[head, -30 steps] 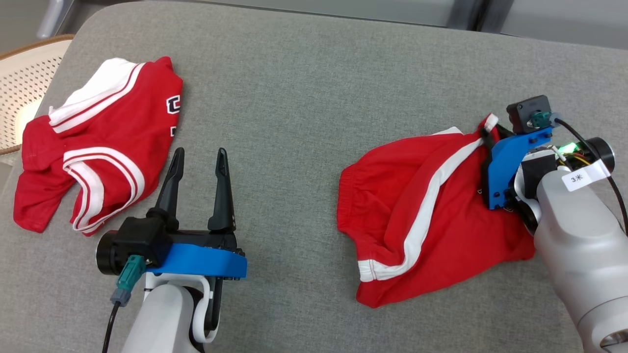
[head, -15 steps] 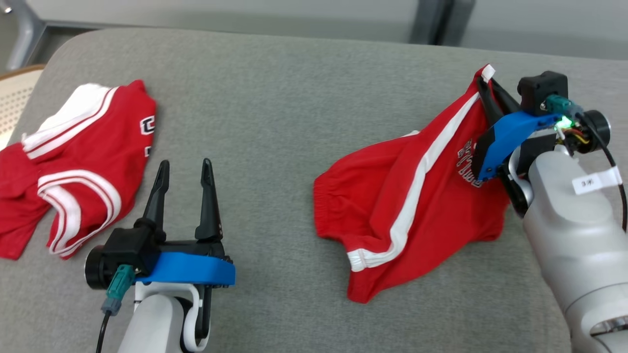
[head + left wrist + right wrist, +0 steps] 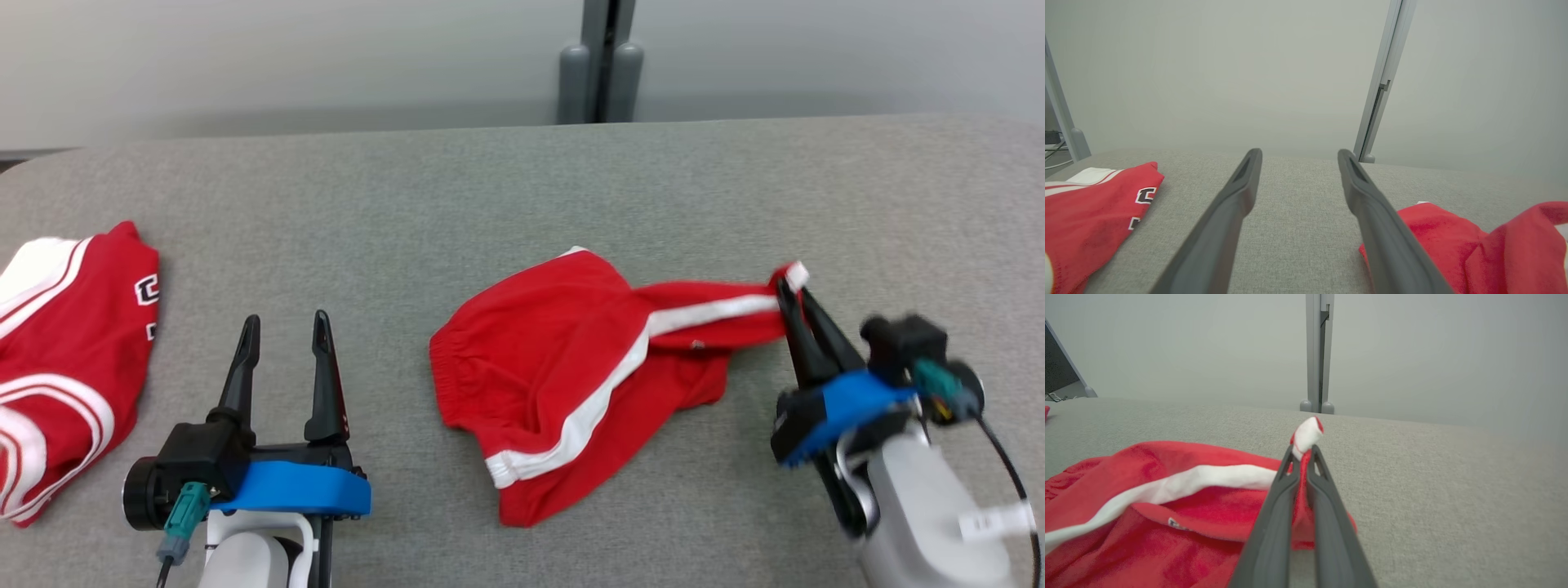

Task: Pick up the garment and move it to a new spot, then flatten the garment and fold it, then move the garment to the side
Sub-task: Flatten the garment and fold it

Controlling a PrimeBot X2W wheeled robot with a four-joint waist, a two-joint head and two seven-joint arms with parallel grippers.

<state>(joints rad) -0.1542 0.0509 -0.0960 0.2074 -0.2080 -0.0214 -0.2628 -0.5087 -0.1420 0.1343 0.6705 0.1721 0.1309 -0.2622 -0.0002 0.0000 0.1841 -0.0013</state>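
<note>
You're working on a wide grey fabric-covered table [image 3: 522, 188], and everything sits on it. Take as your landmark the soft red shorts with white side stripes and a gathered waistband [image 3: 555, 359]. They lie crumpled about the table's middle, with their right end stretched out and raised off the cloth.

Well to the shorts' left lies a red jersey with white bands [image 3: 65, 351], apart from them. The left gripper [image 3: 283, 320] hovers between the jersey and the shorts. It touches neither, and its two dark fingers are spread with nothing between them. At the shorts' right end, the right gripper [image 3: 790, 286] has its fingers pressed together on the white-edged hem corner [image 3: 1306, 433], which pokes out past the tips.

Expect the shorts to be light and limp. From one corner they will probably sag, bunch and drag on the textured cloth. A pinch this thin could slip, so for flattening, take a second hold at the waistband.
</note>
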